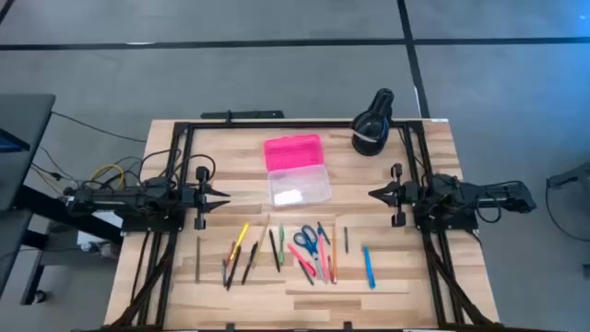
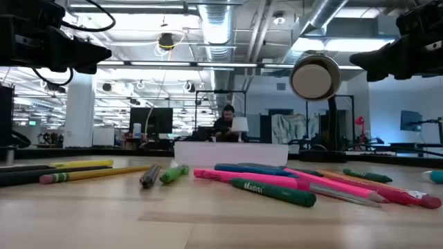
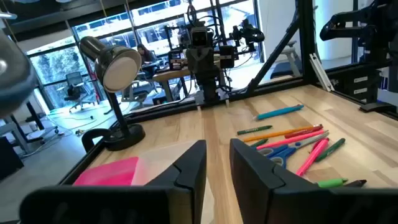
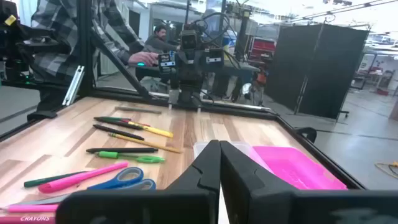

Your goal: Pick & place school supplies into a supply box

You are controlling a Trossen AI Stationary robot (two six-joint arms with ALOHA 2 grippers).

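Observation:
The supply box lies open near the table's middle, its pink lid on the far side and its clear base on the near side. The school supplies lie loose on the wood toward the near edge: yellow, green, pink, orange and dark pens and pencils, blue-handled scissors, and a blue pen apart on the right. My left gripper hovers left of the box, slightly open. My right gripper hovers right of the box, shut. Neither touches anything.
A black desk lamp stands at the far right corner. A black frame rail runs along the table's far edge and sides. Bare wood lies between the box and the pens. A person's plaid sleeve shows beyond the table's edge.

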